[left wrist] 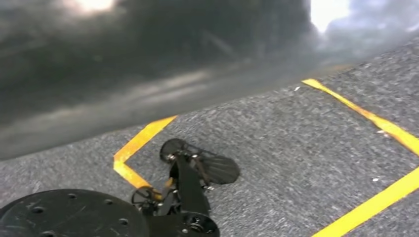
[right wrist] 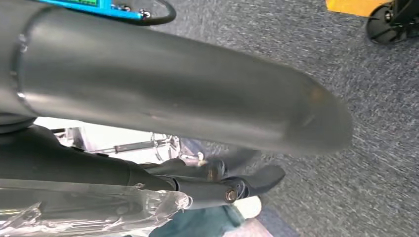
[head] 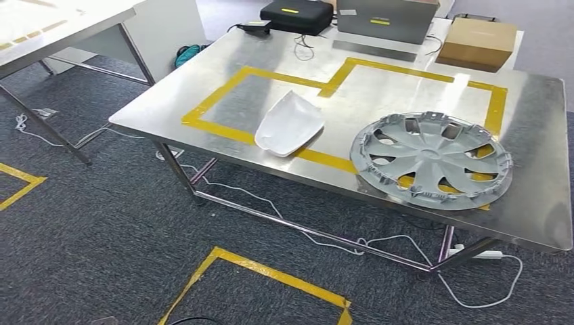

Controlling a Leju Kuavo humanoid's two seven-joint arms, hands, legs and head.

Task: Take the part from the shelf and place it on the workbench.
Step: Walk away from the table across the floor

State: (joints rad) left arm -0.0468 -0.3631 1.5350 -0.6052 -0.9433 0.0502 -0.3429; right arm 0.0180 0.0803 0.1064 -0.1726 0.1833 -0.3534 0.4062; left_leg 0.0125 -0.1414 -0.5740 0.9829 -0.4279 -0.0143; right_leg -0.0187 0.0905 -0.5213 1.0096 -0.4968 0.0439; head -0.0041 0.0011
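A white, smooth, shell-like part [head: 290, 124] lay on the steel bench [head: 203, 81], resting across the near edge of a yellow tape rectangle, its broad rounded end toward the bench's front edge and its narrower end pointing inward. To its right, apart from it, a grey plastic wheel cover [head: 430, 160] lay flat near the front edge, showing spoke-like openings and a ring of clips round its rim, and it overlapped the yellow tape of a second marked rectangle. Neither part was touched by anything but the bench.
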